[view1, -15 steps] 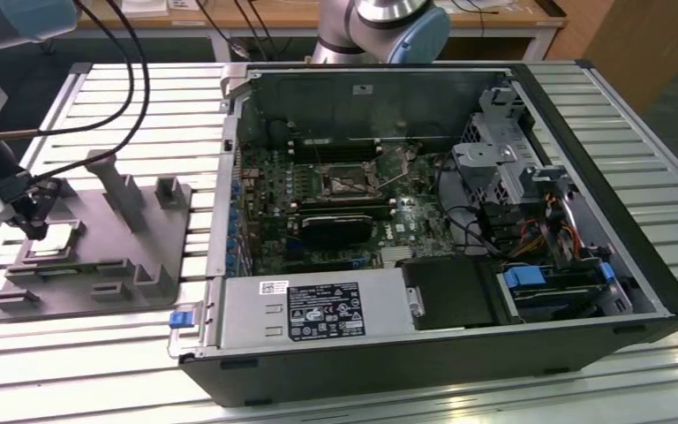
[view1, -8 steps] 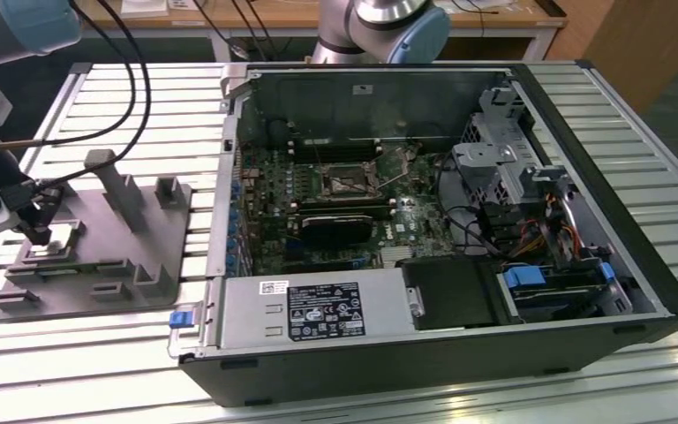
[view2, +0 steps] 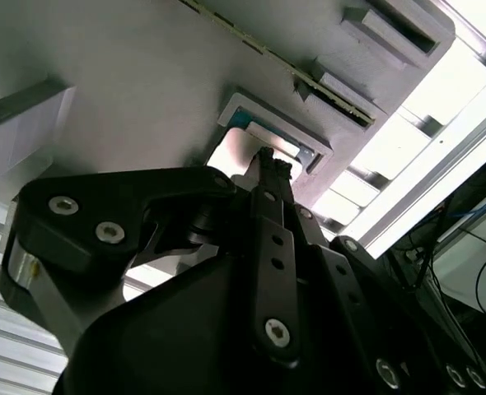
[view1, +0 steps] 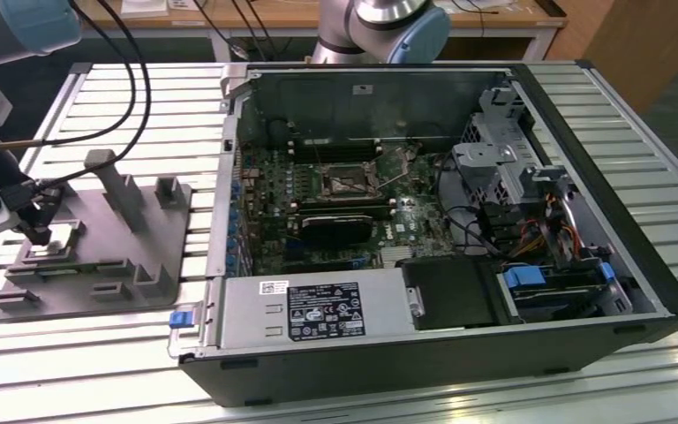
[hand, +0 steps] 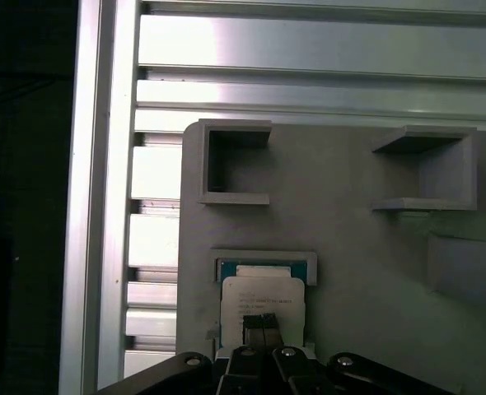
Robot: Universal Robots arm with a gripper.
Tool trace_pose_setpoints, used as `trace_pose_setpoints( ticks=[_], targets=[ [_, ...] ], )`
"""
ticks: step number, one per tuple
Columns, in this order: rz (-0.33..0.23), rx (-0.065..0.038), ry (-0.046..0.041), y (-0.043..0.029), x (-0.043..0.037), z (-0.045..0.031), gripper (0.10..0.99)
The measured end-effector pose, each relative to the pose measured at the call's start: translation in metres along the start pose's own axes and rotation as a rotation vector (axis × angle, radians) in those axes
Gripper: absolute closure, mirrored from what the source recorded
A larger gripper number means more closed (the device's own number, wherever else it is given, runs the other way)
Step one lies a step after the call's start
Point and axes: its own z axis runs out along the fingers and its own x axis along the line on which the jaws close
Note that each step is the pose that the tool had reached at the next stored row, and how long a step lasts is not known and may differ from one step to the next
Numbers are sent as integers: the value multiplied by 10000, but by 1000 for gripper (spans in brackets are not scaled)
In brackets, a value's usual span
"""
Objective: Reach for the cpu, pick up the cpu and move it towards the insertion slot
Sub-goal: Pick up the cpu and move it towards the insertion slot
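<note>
Closest in the first wrist view, black gripper (hand: 260,323) with fingers drawn fully together, tips down on the pale face of the cpu (hand: 262,295), nothing held between them, chip lying flat in a framed pocket of the grey block (hand: 350,247). Likewise in the second wrist view: gripper (view2: 269,160) closed, tips meeting the cpu (view2: 229,156) in its pocket. Exterior view: gripper (view1: 39,237) over the cpu (view1: 66,235) on the grey block (view1: 139,256), at nine o'clock of the open computer case (view1: 433,353) on the slatted table (view1: 621,88), well apart from the insertion slot (view1: 349,183), itself toward ten o'clock of the case's middle.
</note>
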Motion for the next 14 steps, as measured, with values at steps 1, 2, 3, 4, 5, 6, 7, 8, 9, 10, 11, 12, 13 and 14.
trace_pose_setpoints(
  ticks=[1, 2, 3, 4, 5, 6, 7, 8, 9, 10, 11, 12, 13, 14],
  targets=[
    [0, 0, -1, 0, 0, 0, 918],
    [0, 0, 0, 0, 0, 0, 918],
    [0, 0, -1, 0, 0, 1, 855],
    [0, 1, 0, 0, 0, 1, 855],
    [0, 1, 0, 0, 0, 1, 792],
    [0, 1, -1, 0, 0, 2, 733],
    [0, 2, 0, 0, 0, 2, 733],
    [0, 2, -1, 0, 0, 2, 675],
    [0, 3, 0, 0, 0, 2, 620],
    [-1, 3, 0, 0, 0, 2, 620],
    [-1, 3, 0, 0, 0, 3, 561],
    [0, 3, -1, 0, 0, 3, 561],
    [-1, 4, -1, 0, 0, 3, 498],
    [0, 4, -1, 0, 0, 3, 498]
  ],
)
